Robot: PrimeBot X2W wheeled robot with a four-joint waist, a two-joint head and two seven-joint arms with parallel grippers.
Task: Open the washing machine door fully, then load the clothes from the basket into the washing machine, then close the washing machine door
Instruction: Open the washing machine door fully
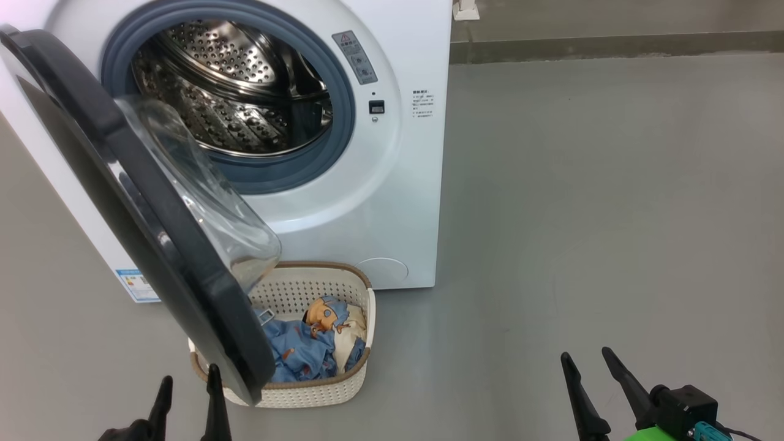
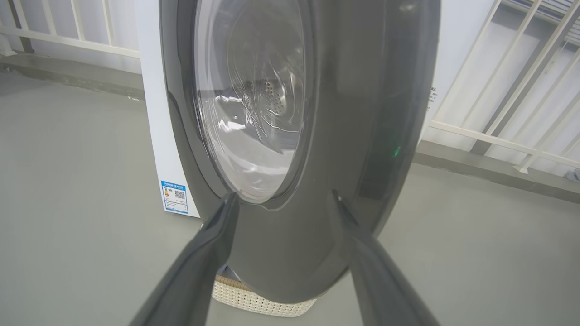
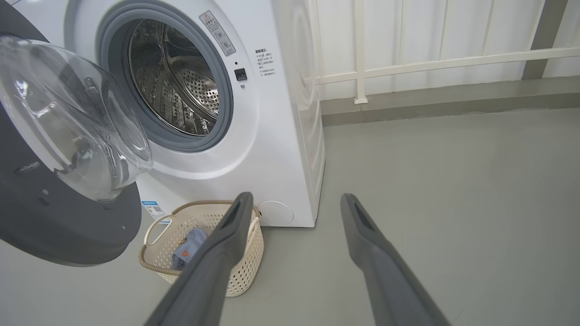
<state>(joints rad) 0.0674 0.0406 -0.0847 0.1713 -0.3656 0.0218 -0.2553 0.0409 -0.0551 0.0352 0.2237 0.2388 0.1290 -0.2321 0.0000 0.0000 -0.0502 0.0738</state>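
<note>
Washing machine door [image 1: 184, 263] stands open, overhanging basket [image 1: 318, 392]; clothes [image 1: 300, 355] inside basket. L gripper [image 1: 189, 373] & R gripper [image 1: 584, 353]: both released, empty.

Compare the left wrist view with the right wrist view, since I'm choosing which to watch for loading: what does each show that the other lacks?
Left wrist view: the glossy outer face of the washing machine door, with the open left fingers close before it. Right wrist view: a direct look into the steel drum, grey gasket, the clothes in the basket, the door's inner face and the open right fingers. Both: washing machine, door, basket, energy label, railing, grey floor.
</note>
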